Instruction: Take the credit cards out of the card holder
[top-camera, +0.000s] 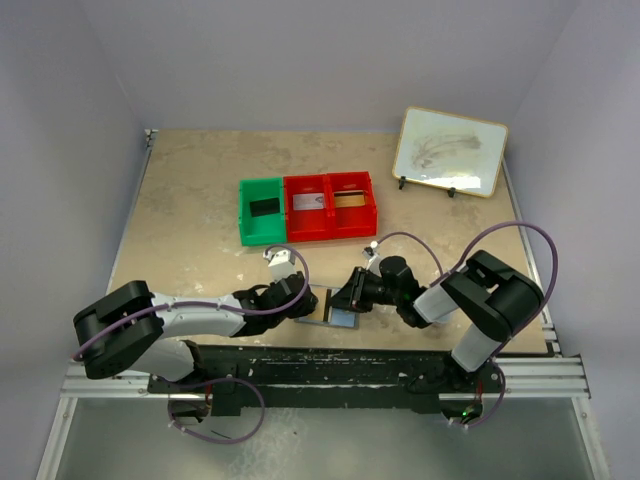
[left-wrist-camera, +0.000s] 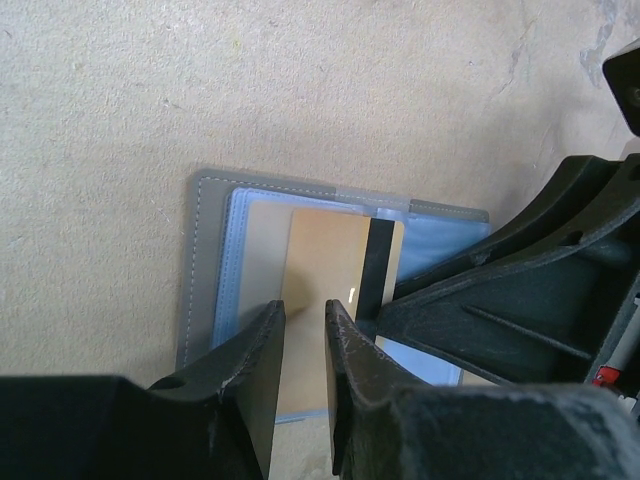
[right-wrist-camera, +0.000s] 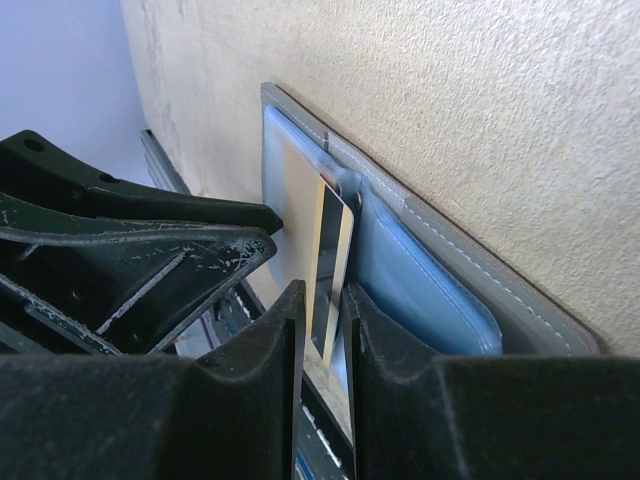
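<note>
Close to the front of the table (top-camera: 190, 220), the card holder (top-camera: 325, 305) lies open with a gold credit card (left-wrist-camera: 325, 255) half in its blue pocket (left-wrist-camera: 440, 250); the right gripper (right-wrist-camera: 322, 300) is closing on that card, the left gripper (left-wrist-camera: 303, 312) has its fingers a slit apart over the card with nothing between them, and far back the green bin (top-camera: 245, 215) holds something black (top-camera: 265, 207).

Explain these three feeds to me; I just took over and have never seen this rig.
Two robot arms are bolted at the near table edge. The wide picture looks down from above and behind them; the other two come from a camera on each wrist. On the table: an open grey card holder, a green bin, red bins, a whiteboard. Both arms meet over it. A gold card sits in the narrow gap of the right end effector; whether it is gripped I cannot tell. The left end effector is nearly closed above the card's end.
</note>
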